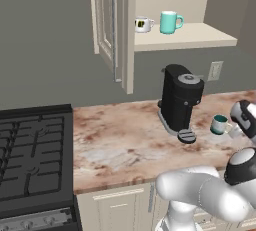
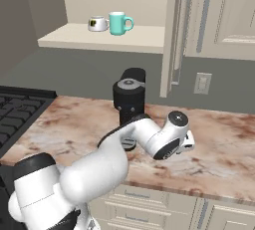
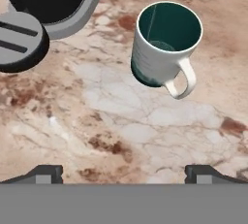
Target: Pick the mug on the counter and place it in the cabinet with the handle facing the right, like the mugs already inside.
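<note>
The mug (image 3: 162, 43) stands upright on the marbled tabletop (image 1: 120, 145), toward its right end and just beside the black coffee machine (image 1: 179, 100). The tool (image 3: 123, 172) hangs above it, fingers spread wide and holding nothing. In the open cabinet (image 1: 185, 37), a white mug (image 1: 142, 24) and a mint-green mug (image 1: 169, 22) sit side by side on the shelf.

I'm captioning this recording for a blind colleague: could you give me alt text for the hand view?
A small mug with a dark teal inside, pale grey body and grey loop handle stands upright on the brown-and-white marbled stone counter, ahead of the open gripper, untouched. The base of a black coffee machine lies at the upper left.
</note>
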Controlling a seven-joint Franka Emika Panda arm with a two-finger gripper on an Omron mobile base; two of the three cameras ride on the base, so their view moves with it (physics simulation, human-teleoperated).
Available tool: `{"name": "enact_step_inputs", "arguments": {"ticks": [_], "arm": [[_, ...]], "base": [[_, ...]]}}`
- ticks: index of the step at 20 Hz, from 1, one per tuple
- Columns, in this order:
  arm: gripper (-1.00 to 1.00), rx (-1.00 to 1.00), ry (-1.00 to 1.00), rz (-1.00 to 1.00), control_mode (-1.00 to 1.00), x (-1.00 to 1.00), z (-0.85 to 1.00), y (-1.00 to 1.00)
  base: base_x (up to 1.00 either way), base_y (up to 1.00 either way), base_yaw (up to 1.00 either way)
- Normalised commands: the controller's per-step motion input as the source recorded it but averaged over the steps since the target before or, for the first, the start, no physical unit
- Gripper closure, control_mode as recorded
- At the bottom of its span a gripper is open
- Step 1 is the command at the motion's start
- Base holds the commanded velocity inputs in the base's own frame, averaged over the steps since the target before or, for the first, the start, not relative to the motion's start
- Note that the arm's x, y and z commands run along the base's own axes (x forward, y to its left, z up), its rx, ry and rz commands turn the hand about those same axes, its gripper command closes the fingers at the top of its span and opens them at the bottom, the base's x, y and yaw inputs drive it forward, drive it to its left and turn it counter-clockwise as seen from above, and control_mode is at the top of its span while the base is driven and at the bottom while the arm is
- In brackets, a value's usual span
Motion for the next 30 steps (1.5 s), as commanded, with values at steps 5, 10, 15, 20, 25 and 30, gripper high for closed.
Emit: {"name": "enact_step_inputs", "arguments": {"ticks": [5, 10, 15, 20, 25, 30], "arm": [[-1.00, 0.00, 0.00, 0.00, -1.00, 0.34, -0.14, -0.11], [-1.00, 0.00, 0.00, 0.00, -1.00, 0.38, -0.15, -0.01], [-1.00, 0.00, 0.00, 0.01, -1.00, 0.33, -0.20, -0.11], [-1.00, 0.00, 0.00, 0.02, -1.00, 0.29, -0.22, -0.19], [-1.00, 0.01, 0.00, 0.01, -1.00, 0.28, -0.15, -0.19], [-1.00, 0.02, 0.00, 0.02, -1.00, 0.27, -0.13, -0.21]], "base": [[0.00, 0.00, 0.00], [0.00, 0.00, 0.00], [0.00, 0.00, 0.00], [0.00, 0.00, 0.00], [0.00, 0.00, 0.00], [0.00, 0.00, 0.00]]}}
